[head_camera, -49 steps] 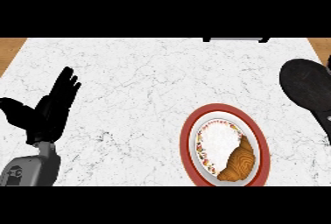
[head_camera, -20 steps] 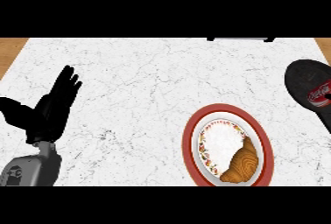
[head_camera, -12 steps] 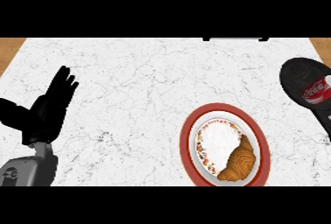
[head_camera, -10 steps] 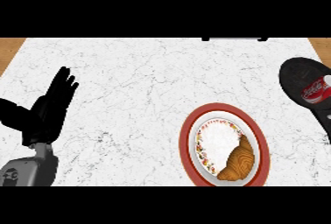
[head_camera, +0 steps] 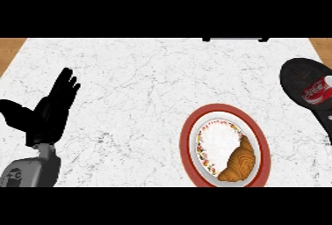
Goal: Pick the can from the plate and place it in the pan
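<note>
The red can (head_camera: 318, 91) lies on its side inside the black pan (head_camera: 304, 83) at the right edge of the counter, its white lettering facing up, partly cut off by the edge of the view. No fingers are anywhere near it: the only hand showing is the left hand (head_camera: 48, 112), well apart on the far left side of the white marble counter (head_camera: 142, 79), resting with its fingers straight and spread, pointing up, thumb out to the side, holding nothing. The right hand is out of sight. Between the two, nearer the pan, sits the red-rimmed plate (head_camera: 224, 147) with a croissant (head_camera: 236, 163) lying on its lower right part.
</note>
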Available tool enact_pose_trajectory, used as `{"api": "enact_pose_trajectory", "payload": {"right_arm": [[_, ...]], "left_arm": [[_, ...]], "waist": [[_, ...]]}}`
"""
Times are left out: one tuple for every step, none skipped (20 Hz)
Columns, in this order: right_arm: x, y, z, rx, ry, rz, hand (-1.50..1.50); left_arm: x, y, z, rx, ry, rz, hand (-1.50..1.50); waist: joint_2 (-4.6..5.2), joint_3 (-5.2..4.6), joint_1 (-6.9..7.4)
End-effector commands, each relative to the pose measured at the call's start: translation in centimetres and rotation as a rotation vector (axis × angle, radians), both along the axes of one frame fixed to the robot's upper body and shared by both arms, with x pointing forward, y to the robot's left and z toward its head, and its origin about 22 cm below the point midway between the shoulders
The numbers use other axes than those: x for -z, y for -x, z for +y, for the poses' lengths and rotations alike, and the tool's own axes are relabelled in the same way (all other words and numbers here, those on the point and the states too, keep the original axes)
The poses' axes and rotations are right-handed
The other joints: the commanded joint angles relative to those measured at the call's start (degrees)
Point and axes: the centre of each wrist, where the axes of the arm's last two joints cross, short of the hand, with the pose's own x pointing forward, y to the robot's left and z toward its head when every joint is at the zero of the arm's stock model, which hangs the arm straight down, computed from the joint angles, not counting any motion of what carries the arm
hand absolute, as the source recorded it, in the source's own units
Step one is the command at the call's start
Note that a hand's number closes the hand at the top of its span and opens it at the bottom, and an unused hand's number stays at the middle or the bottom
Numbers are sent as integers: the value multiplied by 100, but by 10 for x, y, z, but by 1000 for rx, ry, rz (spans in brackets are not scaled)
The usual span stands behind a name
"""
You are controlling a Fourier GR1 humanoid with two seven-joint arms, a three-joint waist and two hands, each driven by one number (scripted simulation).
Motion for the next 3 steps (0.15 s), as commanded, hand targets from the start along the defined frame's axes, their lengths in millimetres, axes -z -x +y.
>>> {"api": "enact_pose_trajectory", "payload": {"right_arm": [[15,28,-5,-46,14,-22,-150],[20,29,-2,-44,15,-23,-150],[6,16,-4,-57,5,-19,-150]], "left_arm": [[-3,8,-3,3,17,6,0],[7,4,19,-17,4,5,0],[-7,1,-5,10,17,14,0]], "waist": [[-16,-2,14],[-13,-9,-8],[-24,-11,1]]}}
